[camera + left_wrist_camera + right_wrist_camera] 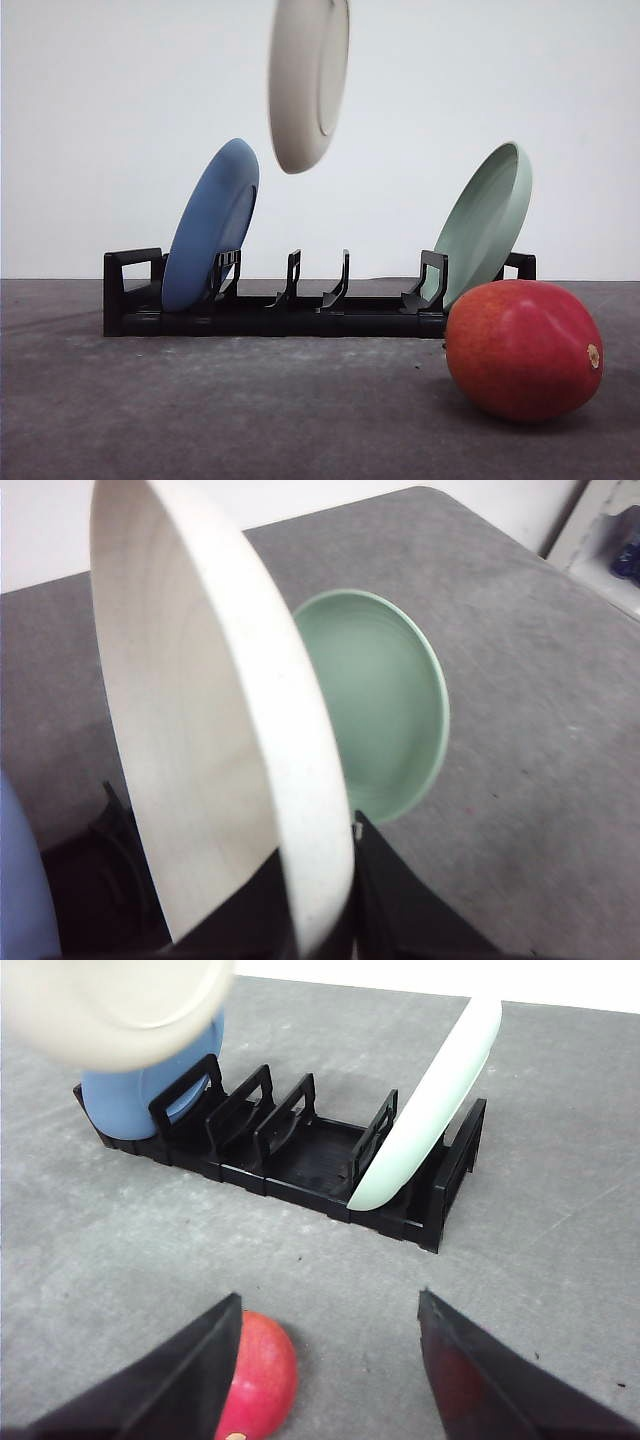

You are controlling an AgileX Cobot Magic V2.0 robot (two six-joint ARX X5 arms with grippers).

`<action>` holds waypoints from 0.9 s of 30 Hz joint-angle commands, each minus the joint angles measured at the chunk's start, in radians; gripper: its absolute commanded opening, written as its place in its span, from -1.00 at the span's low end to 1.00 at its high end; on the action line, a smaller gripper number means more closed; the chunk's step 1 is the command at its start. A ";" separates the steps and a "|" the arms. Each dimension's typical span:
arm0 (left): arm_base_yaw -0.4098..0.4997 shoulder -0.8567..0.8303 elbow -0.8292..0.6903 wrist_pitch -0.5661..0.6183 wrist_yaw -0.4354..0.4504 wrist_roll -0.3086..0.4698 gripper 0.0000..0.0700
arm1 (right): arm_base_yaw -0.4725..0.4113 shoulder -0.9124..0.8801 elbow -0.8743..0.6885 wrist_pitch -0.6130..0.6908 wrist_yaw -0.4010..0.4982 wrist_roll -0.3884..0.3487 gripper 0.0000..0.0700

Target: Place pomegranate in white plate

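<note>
The pomegranate, a large red fruit with a tan stem scar, lies on the grey table at the front right, just ahead of the rack's right end. In the right wrist view the pomegranate sits partly under one finger of my right gripper, which hangs open above the table with nothing between its fingers. The white plate hangs on edge in the air, high above the rack's middle. My left gripper is shut on the rim of the white plate. The white plate also shows blurred over the rack.
A black dish rack stands across the table behind the fruit. A blue plate leans in its left slot and a pale green plate leans in its right slot; the middle slots hold nothing. Bare grey table lies in front.
</note>
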 commanded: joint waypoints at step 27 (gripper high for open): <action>-0.363 -0.394 -0.562 -0.081 -0.287 0.340 -0.97 | 0.004 0.002 0.018 0.011 0.000 -0.003 0.01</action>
